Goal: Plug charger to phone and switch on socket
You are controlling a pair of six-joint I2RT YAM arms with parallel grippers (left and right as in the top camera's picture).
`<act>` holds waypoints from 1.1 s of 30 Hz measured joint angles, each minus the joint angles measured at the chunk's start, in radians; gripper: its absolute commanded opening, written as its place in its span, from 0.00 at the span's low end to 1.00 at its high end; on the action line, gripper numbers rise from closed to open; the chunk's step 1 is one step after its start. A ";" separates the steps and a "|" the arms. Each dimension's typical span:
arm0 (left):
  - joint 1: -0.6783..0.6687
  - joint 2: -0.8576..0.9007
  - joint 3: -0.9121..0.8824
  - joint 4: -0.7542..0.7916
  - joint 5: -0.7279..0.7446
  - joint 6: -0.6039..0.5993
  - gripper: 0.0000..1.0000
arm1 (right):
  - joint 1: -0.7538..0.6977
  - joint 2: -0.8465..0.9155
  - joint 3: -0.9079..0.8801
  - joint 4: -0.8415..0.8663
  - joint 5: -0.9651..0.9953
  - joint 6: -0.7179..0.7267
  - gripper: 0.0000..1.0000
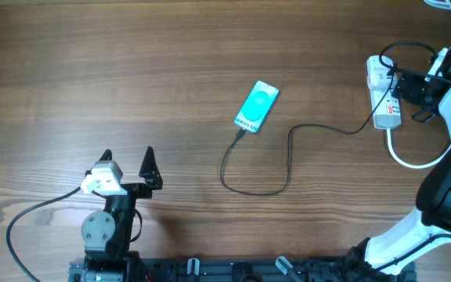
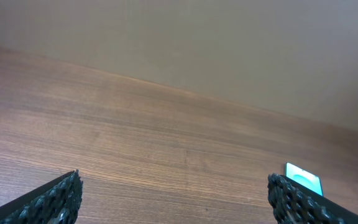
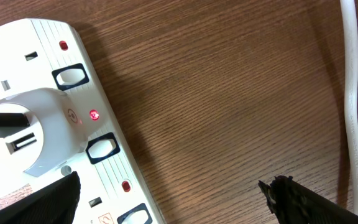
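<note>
- The socket (image 1: 382, 102) lies at the table's far right edge, a long rigid plastic strip. It looks light enough to skate if pushed sideways, so any press should go straight down onto it.
- Its thick white cord (image 3: 351, 93) curves away beside it. It looks stiff and springy and is no place to take hold.
- The right gripper (image 3: 173, 182) hangs just over the strip, jaws wide apart with nothing between them. One finger is over the strip's edge and the other over bare wood.
- The left gripper (image 1: 128, 153) sits near its base, well apart from everything, fingers spread and empty.
- The phone (image 1: 256, 107) lies flat, screen up, near the table's middle. It is a slim, smooth, breakable slab, best pinched across its long edges and never on the glass.
- The charger (image 1: 290, 157) runs from the strip in a slack loop to the phone's lower end. It is thin and limp and gives no push along its length, so hold it right behind the connector.
- The white adaptor (image 3: 30, 124) sits plugged into the strip.
- The rocker switch (image 3: 102, 148) next to it is small and wants a single fingertip on one end.
- A red lamp (image 3: 94, 114) glows beside the adaptor, which I read as that outlet being live.
- The connector tip (image 1: 240, 134) seems to meet the phone's edge, though overhead it is too small to say whether it is seated.
</note>
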 measured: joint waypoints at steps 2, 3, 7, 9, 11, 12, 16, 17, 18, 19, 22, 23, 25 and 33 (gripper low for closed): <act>0.000 0.000 0.000 0.000 0.000 0.006 1.00 | 0.000 0.000 0.000 0.000 0.000 0.000 1.00; 0.000 0.000 0.000 0.000 0.000 0.007 1.00 | 0.000 0.000 0.000 0.000 0.000 0.000 1.00; 0.000 0.000 0.000 0.000 0.000 0.013 1.00 | 0.000 0.000 0.000 0.000 0.000 0.000 1.00; 0.000 0.000 0.000 0.000 0.000 0.013 1.00 | 0.000 0.000 0.000 0.000 0.000 0.000 1.00; 0.000 0.000 0.000 0.000 0.000 0.013 1.00 | 0.000 0.000 0.000 0.000 0.000 0.000 1.00; 0.000 0.000 0.000 0.000 0.000 0.013 1.00 | 0.000 0.000 0.000 0.000 0.000 0.000 1.00; 0.000 0.000 0.000 0.000 0.000 0.013 1.00 | 0.000 0.000 0.000 0.000 0.000 0.000 1.00; 0.000 0.000 0.000 0.000 0.000 0.013 1.00 | 0.000 0.000 0.000 0.000 0.000 0.000 1.00; 0.000 0.000 0.000 0.000 0.000 0.013 1.00 | 0.000 0.000 0.000 0.000 0.000 0.000 1.00; 0.000 0.000 0.000 0.000 0.000 0.013 1.00 | 0.000 0.000 0.000 0.000 0.000 0.000 1.00; 0.000 0.000 0.000 0.000 0.000 0.013 1.00 | 0.000 0.000 0.000 0.000 0.000 0.000 1.00; 0.000 0.000 0.000 0.000 0.000 0.013 1.00 | 0.000 0.000 0.000 0.000 0.000 0.000 1.00; 0.000 0.000 0.000 0.000 0.000 0.013 1.00 | 0.000 0.000 0.000 0.000 0.000 0.000 1.00; 0.000 0.000 0.000 0.000 0.000 0.013 1.00 | 0.000 0.000 0.000 0.000 0.000 0.000 1.00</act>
